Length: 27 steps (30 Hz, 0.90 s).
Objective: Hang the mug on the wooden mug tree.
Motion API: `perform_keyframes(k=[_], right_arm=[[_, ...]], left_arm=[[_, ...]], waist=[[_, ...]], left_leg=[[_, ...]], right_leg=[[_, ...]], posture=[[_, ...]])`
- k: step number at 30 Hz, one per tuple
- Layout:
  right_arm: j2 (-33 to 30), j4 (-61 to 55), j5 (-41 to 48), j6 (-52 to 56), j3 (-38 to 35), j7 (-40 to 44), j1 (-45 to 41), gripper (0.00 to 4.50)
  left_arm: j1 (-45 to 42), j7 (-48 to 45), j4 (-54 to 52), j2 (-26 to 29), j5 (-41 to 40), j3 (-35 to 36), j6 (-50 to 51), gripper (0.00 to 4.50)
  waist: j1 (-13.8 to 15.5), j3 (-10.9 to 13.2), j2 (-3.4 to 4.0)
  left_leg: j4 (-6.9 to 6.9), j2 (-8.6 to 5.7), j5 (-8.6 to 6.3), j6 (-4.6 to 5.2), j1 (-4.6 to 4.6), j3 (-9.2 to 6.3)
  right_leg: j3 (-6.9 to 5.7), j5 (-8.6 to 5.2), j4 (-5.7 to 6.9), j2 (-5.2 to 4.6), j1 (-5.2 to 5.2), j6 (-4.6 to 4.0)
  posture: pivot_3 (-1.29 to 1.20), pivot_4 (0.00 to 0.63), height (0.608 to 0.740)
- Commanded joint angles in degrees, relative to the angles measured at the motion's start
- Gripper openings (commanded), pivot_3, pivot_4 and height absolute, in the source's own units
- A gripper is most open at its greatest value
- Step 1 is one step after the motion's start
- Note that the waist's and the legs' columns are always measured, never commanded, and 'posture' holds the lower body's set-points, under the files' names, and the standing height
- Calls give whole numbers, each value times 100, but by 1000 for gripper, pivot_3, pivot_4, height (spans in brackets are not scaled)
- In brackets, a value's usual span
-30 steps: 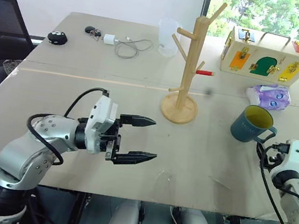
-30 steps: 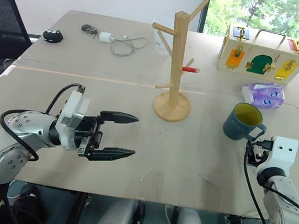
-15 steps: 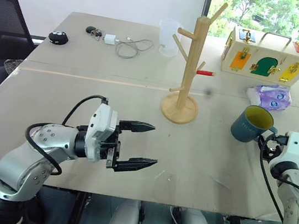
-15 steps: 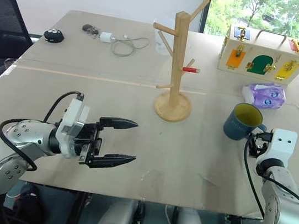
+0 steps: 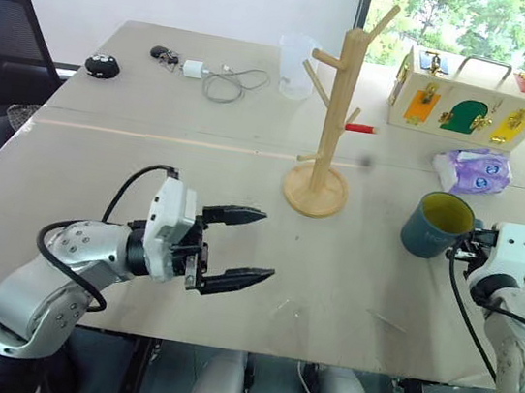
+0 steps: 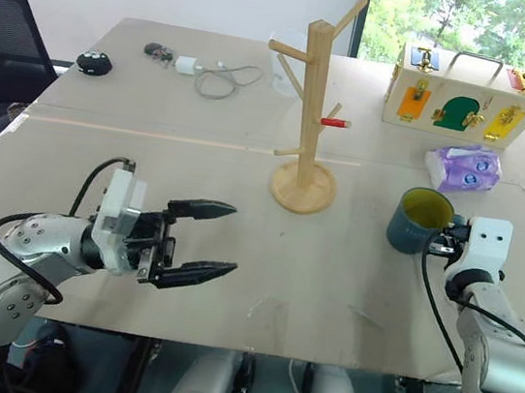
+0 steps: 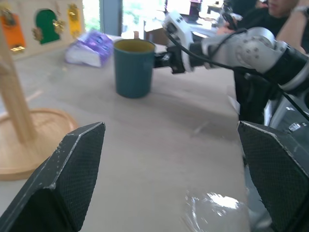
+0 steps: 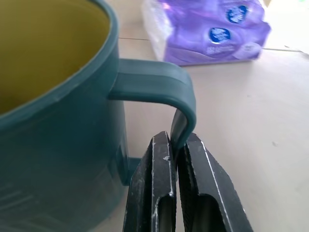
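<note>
The bench (image 5: 129, 168) is a wide, pale beige surface made of two boards, with a seam running left to right across its middle. Behind it stands a plain white wall, and at the far right a window looks onto green trees. A black office chair (image 5: 2, 33) sits off the far left corner.

The mug (image 5: 435, 224), dark teal with a yellow-green inside, stands upright on the bench at the near right. The right gripper (image 8: 177, 145) has its fingers pressed together on the mug's loop handle, pinching the lower part of the loop from the right side. The wooden mug tree (image 5: 332, 109) stands upright on its round disc base near the middle of the bench, left of the mug and well apart from it, its pegs bare.

The left gripper (image 5: 248, 246) hangs over the near left part of the bench with its fingers spread wide, pointing to the right and holding nothing.

Farther back on the right lies a purple tissue pack (image 5: 472, 168), and beyond it a wooden latch box (image 5: 467, 96) with orange, green and yellow doors. A clear plastic pitcher (image 5: 296, 64) stands behind the mug tree. At the far left are a white charger with a coiled cable (image 5: 222, 80) and a small black object (image 5: 101, 64).
</note>
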Motion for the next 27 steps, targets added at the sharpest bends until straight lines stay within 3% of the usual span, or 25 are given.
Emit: perform_keyframes(k=[1, 5, 10, 16, 27], right_arm=[[-485, -559, 684, 56, 1, 918, -449, 10], [-1204, -519, 1422, 456, 161, 1870, -1275, 10], [-1830, 409, 1384, 587, 1084, 2824, -2938, 10], [-1795, 1233, 1138, 452, 1801, 3354, -4045, 10], [-1517, 1960, 806, 284, 2352, 3875, -4807, 10]], left_arm=[[39, 183, -26, -289, -152, 390, -405, 4500], [227, -89, 41, -351, -364, 708, -544, 4500], [568, -301, 28, 33, -1111, 1245, -92, 4500], [952, -491, 101, 332, -1540, 1985, 67, 4500], [1480, -519, 231, 344, -1736, 2660, 120, 4500]], waist=[[-22, 1, 3], [-106, 8, 11], [-141, 9, 11], [-92, 10, 7], [-125, 12, 8]], left_leg=[[0, 0, 0, 0, 0, 0], [0, 3, 0, 1, 4, -4], [-3, 6, 0, 1, 2, -7], [-4, 5, -1, 1, -10, -9], [-4, 0, -3, 5, -22, 7]], right_leg=[[0, 0, 0, 0, 0, 0], [-2, 1, 1, 6, 1, 0], [-5, 1, -1, 6, -1, -2], [-11, 0, -6, 0, -7, -2], [-7, 1, -6, -13, -24, -1]], posture=[[0, 150, 740], [0, 150, 740], [0, 150, 740], [0, 150, 740], [0, 150, 740]])
